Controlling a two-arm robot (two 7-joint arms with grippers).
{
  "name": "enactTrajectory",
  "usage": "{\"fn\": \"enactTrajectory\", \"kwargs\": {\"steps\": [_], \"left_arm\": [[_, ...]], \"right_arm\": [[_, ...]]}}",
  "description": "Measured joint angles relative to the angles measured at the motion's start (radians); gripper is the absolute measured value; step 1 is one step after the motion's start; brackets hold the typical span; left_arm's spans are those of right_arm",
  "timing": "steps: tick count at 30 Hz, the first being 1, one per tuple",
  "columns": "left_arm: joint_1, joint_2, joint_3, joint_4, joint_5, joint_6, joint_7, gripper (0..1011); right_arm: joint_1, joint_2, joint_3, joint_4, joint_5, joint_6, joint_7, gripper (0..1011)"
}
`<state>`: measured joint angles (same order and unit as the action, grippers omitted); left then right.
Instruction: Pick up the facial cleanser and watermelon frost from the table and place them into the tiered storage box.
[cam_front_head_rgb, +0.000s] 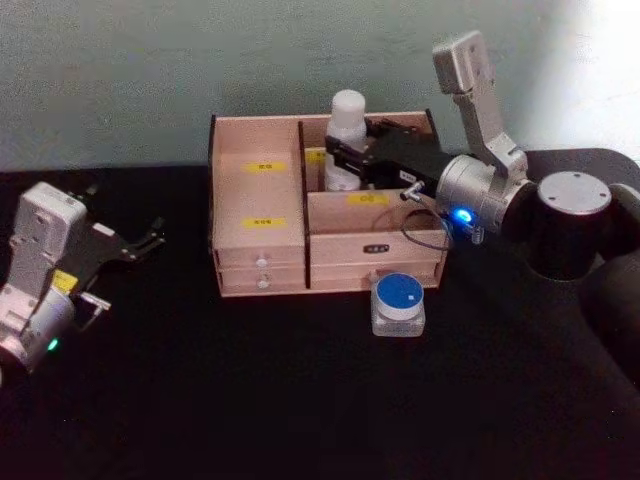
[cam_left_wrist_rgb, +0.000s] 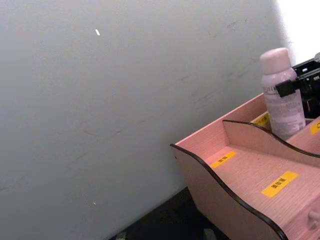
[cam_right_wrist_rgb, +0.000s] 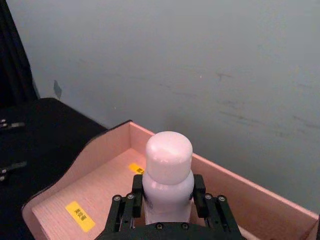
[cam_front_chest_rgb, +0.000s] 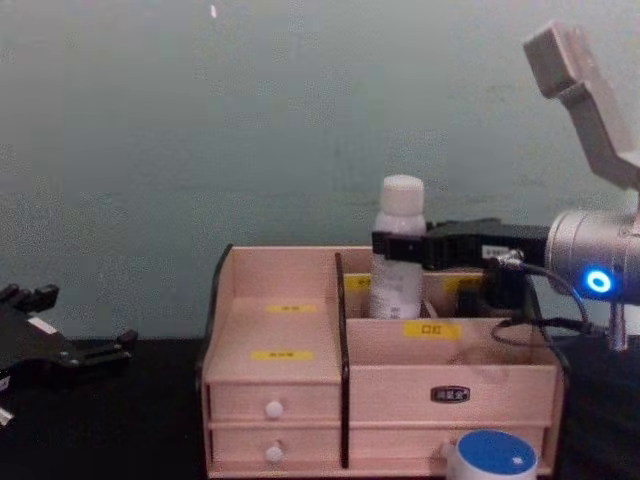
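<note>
The facial cleanser, a white bottle with a rounded cap, is held upright, partly lowered into the back right compartment of the tiered storage box. My right gripper reaches in from the right and is shut on the bottle's body, one black finger on each side. The chest view has the bottle rising above the box's rim. The watermelon frost, a small clear jar with a blue lid, sits on the black table just in front of the box's right half. My left gripper rests open at the table's left.
The black table runs up to a grey-green wall behind the box. The box's left stepped compartments hold nothing. A thin cable loops off the right wrist over the box's right front.
</note>
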<state>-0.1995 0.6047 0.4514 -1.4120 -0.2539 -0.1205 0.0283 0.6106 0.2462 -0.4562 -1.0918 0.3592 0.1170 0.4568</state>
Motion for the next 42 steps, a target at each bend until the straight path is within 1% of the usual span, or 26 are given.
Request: {"fn": "enactTrajectory", "kwargs": {"steps": [18,31,34,36,37,38,39,42], "left_arm": [[0.000,0.000,0.000,0.000,0.000,0.000,0.000,1001],[0.000,0.000,0.000,0.000,0.000,0.000,0.000,1001],[0.000,0.000,0.000,0.000,0.000,0.000,0.000,1001],[0.000,0.000,0.000,0.000,0.000,0.000,0.000,1001],[0.000,0.000,0.000,0.000,0.000,0.000,0.000,1001],[0.000,0.000,0.000,0.000,0.000,0.000,0.000,1001],[0.000,0.000,0.000,0.000,0.000,0.000,0.000,1001],[0.000,0.000,0.000,0.000,0.000,0.000,0.000,1001]], "right_arm": [[-0.013,-0.008,0.003,0.021,-0.024,0.001,-0.008,595],[-0.014,-0.008,0.003,0.021,-0.022,0.001,-0.009,600],[-0.014,-0.007,0.003,0.021,-0.021,0.001,-0.009,684],[-0.014,-0.007,0.004,0.021,-0.021,0.002,-0.009,717],[-0.014,-0.007,0.004,0.021,-0.021,0.002,-0.009,772],[-0.014,-0.007,0.004,0.021,-0.021,0.002,-0.009,797],[-0.014,-0.007,0.004,0.021,-0.021,0.002,-0.009,849],[-0.014,-0.007,0.004,0.021,-0.020,0.002,-0.009,898]]}}
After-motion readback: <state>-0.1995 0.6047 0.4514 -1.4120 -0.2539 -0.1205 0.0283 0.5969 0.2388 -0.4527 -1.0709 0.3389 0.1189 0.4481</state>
